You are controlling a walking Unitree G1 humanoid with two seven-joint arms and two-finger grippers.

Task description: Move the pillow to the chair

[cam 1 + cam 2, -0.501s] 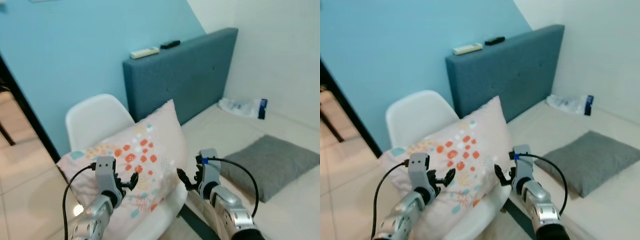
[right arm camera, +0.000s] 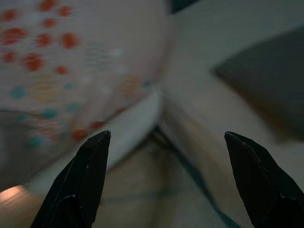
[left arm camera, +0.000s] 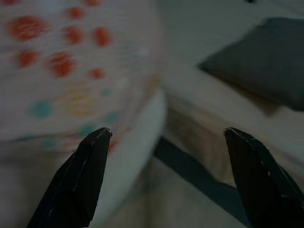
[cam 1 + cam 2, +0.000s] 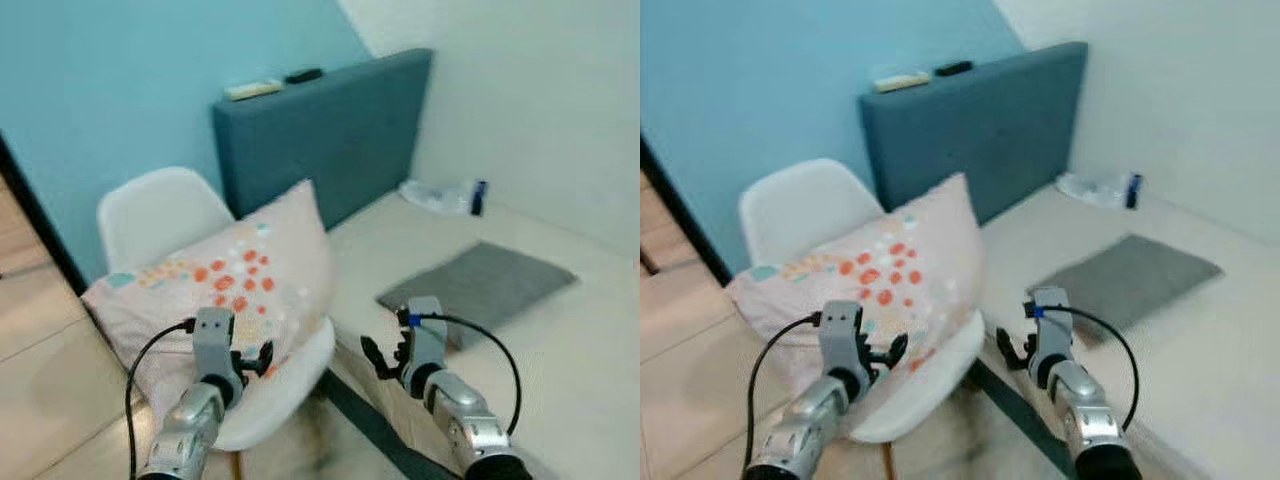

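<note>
Pillow (image 4: 225, 290) already sits on the white chair (image 4: 150, 215); left gripper (image 4: 250, 362) and right gripper (image 4: 385, 362) both wide, empty, near it — task looks done.

I am in a home bedroom. A bed (image 4: 560, 330) with a padded blue headboard (image 4: 330, 140) stands against a blue wall (image 4: 110, 90), with a grey pillow (image 4: 480, 285) lying on the mattress. A white shell chair (image 4: 160, 215) holding a patterned pillow (image 4: 230, 285) sits beside the bed, and a remote (image 4: 252, 90) rests on the headboard's top edge.
</note>
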